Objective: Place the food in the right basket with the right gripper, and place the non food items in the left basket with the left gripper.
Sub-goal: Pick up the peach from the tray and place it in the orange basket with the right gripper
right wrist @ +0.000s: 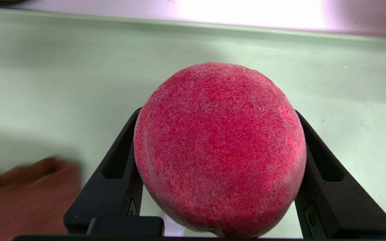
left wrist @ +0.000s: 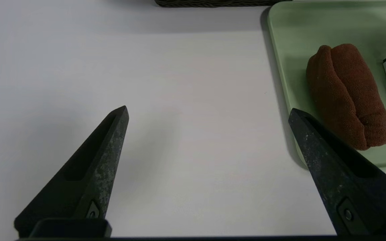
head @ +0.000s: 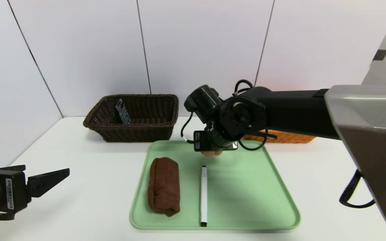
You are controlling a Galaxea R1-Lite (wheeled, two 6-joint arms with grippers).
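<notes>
Fingers of the right gripper [right wrist: 219, 174] clamp a peach [right wrist: 219, 150] across its widest part above the far end of the tray [head: 280, 187]; it looks round, fuzzy, easily bruised, so a gentle squeeze suits.

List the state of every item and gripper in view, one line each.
Peach: clamped between the right gripper's fingers, above the green tray.
Right gripper: shut on the peach.
Left gripper: open, empty, over bare table beside the tray.
Brown towel: rolled up, lying on the tray.
Marker: capped, lying flat beside the towel.
Green tray: flat on the table.
Dark basket: upright, one dark packet inside.
Orange basket: mostly hidden behind the right arm.
</notes>
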